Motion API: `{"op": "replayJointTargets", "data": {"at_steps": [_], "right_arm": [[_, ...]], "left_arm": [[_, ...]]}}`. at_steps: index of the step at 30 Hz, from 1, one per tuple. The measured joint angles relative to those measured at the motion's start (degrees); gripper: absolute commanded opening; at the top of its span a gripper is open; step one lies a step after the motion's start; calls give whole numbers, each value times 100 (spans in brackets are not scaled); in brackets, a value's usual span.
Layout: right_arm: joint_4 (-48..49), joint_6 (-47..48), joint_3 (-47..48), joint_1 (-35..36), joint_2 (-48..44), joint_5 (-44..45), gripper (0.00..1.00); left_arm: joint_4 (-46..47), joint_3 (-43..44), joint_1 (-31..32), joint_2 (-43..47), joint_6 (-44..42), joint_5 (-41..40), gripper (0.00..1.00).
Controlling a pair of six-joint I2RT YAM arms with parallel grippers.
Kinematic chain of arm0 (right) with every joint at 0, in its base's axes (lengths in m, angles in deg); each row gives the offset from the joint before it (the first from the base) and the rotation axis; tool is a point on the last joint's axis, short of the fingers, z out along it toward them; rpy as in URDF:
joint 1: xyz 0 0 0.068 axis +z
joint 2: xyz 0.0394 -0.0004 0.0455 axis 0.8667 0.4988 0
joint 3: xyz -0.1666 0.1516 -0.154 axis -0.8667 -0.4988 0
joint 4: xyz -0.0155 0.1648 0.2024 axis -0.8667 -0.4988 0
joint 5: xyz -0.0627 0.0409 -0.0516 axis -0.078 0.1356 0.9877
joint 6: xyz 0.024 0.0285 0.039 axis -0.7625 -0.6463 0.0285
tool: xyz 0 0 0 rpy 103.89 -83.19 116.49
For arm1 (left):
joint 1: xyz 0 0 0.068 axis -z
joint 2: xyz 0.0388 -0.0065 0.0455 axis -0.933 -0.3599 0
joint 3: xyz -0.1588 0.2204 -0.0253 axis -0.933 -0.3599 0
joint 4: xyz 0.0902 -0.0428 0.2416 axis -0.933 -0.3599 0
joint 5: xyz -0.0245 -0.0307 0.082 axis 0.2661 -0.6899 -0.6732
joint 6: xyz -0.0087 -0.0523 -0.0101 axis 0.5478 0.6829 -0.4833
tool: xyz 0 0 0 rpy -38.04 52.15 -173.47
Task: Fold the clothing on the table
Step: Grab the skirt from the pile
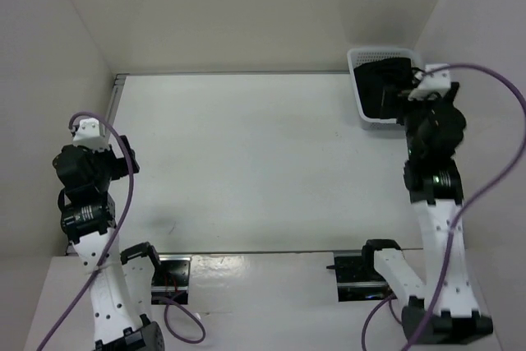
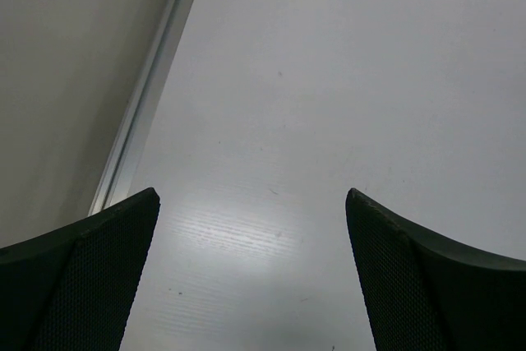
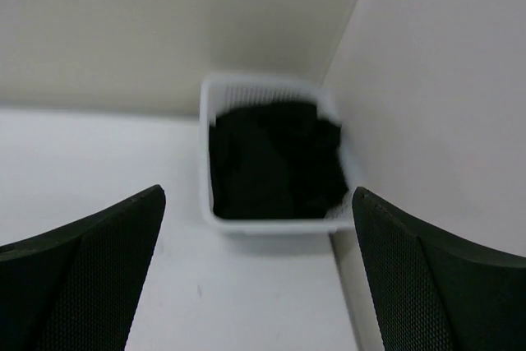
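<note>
Two grippers, both spread wide and empty. Nearest, the left gripper (image 2: pixel 251 196) hovers over the table (image 2: pixel 329 80) by its left edge. Farther off, the right gripper (image 3: pixel 259 193) faces the basket (image 3: pixel 263 85) in the far right corner, where the black skirt (image 3: pixel 275 158) lies bunched. Folding seems not yet begun; next, lift the skirt out onto the table. Basket rim and side wall (image 3: pixel 427 80) crowd that reach.

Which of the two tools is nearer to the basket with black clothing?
The right tool: it points at the basket holding the clothing; the left tool hangs by the table's left edge.
</note>
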Motion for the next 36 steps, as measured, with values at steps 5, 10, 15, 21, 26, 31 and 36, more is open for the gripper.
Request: {"op": "replayJointTargets", "data": {"at_steps": [5, 10, 15, 21, 26, 31, 36], "right_arm": [[-756, -96, 118, -120, 1963, -90, 98], [-1176, -295, 695, -479, 3764, -256, 98], [-1250, -518, 2354, -901, 5657, -398, 97], [-1274, -632, 4151, -1051, 7281, -485, 92], [-1482, -688, 5305, -1058, 8454, -501, 92], [-1792, -667, 5921, -1058, 9272, -476, 88], [-2050, -570, 6391, -1058, 9814, -468, 62]], "left_arm": [[-229, 0, 50, -109, -68, -50, 100], [-260, 28, 57, -160, -92, -63, 100], [-291, 37, 61, -387, -94, -133, 100], [-310, 37, 61, -514, -179, -153, 100], [-313, 37, 61, -608, -203, -155, 100], [-317, 37, 61, -612, -208, -155, 100], [-317, 37, 61, -614, -210, -155, 100]]}}
